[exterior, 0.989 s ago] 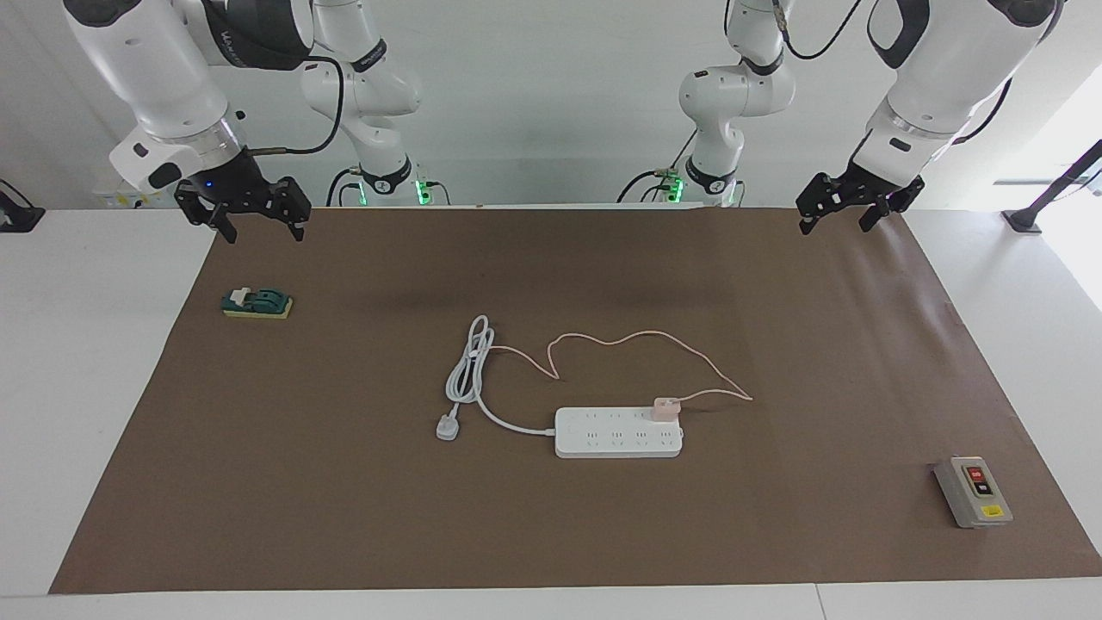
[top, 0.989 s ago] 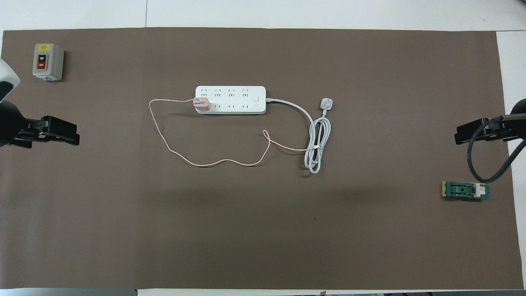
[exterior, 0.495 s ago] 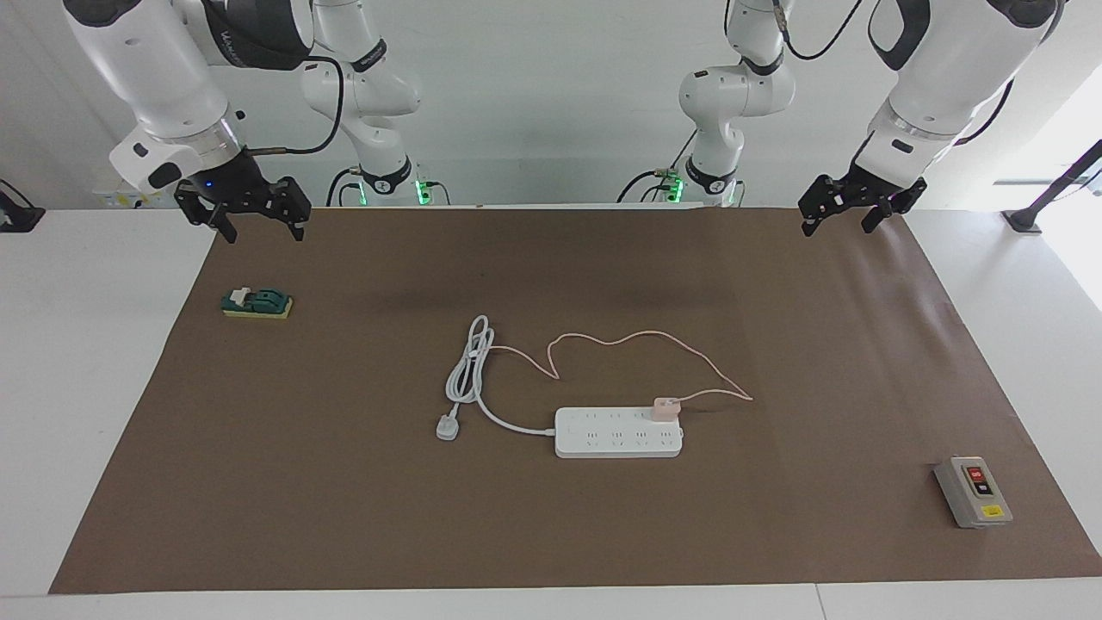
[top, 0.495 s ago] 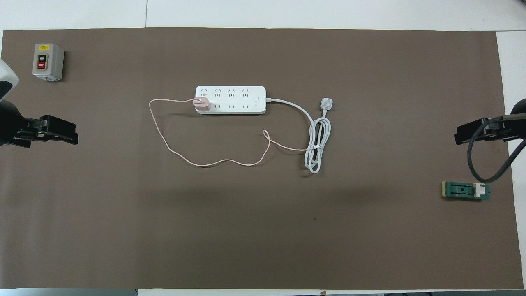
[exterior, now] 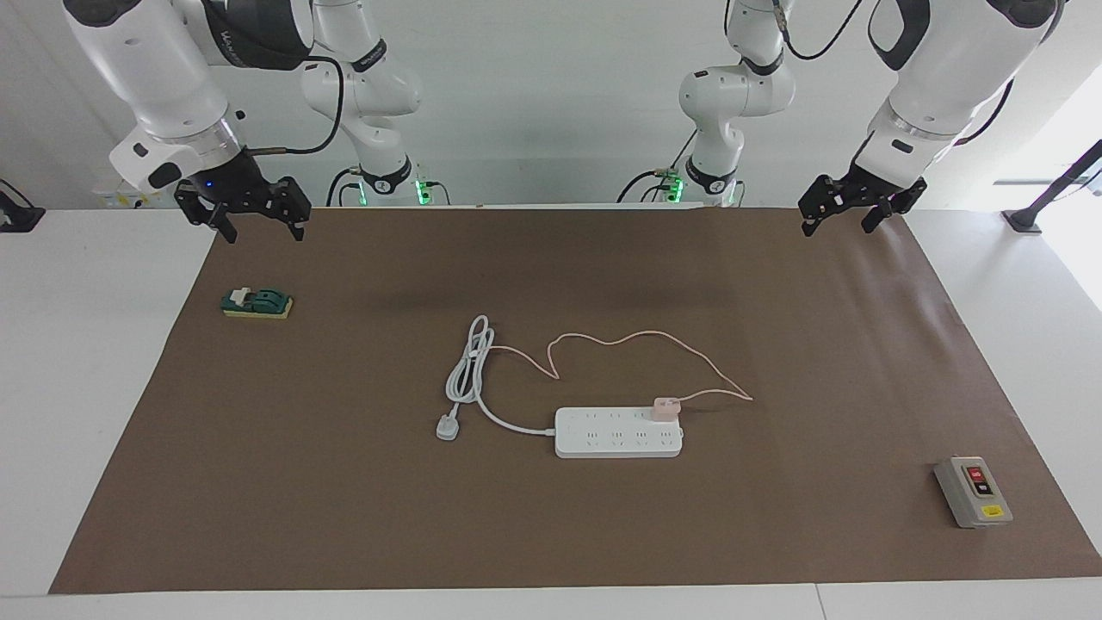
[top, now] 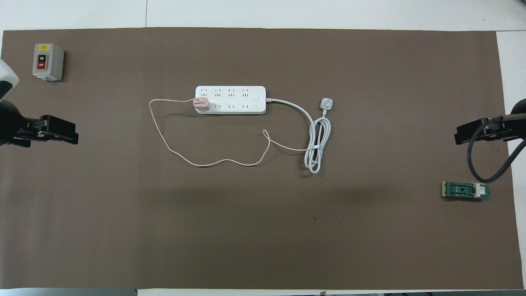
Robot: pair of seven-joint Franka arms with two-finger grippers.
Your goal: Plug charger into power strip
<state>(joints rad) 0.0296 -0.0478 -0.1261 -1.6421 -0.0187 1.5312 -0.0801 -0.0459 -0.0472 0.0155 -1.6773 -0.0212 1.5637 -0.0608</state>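
Both arms raised, waiting.

Both views are bright and evenly lit, with sharp focus from edge to edge. Light falls diffusely from above: two soft, broad shadows lie on the brown mat (exterior: 344,448) nearer to the robots than the power strip (exterior: 618,432), which casts only a thin dark rim. At the left arm's end of the facing view, daylight glare washes out the white tabletop (exterior: 1033,284).
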